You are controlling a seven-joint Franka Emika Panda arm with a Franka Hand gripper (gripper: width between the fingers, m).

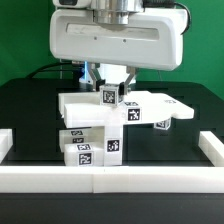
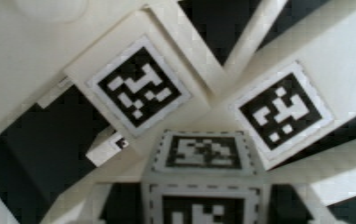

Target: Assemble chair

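The chair's white tagged pieces sit clustered mid-table in the exterior view. A flat slab [image 1: 150,107] lies on top toward the exterior view's right, and stacked blocks [image 1: 88,143] stand below it at the left. My gripper [image 1: 110,88] hangs straight over the cluster, its fingers on either side of a small upright tagged piece [image 1: 108,97]. It looks shut on that piece. In the wrist view the gripper [image 2: 201,206] frames that piece [image 2: 201,212] closely. Further tagged pieces [image 2: 143,86] [image 2: 278,108] fan out beyond it. The fingertips are mostly hidden.
A long low white border rail [image 1: 100,180] runs along the front of the black table, with side rails at the left [image 1: 5,145] and right [image 1: 212,146]. A green wall stands behind.
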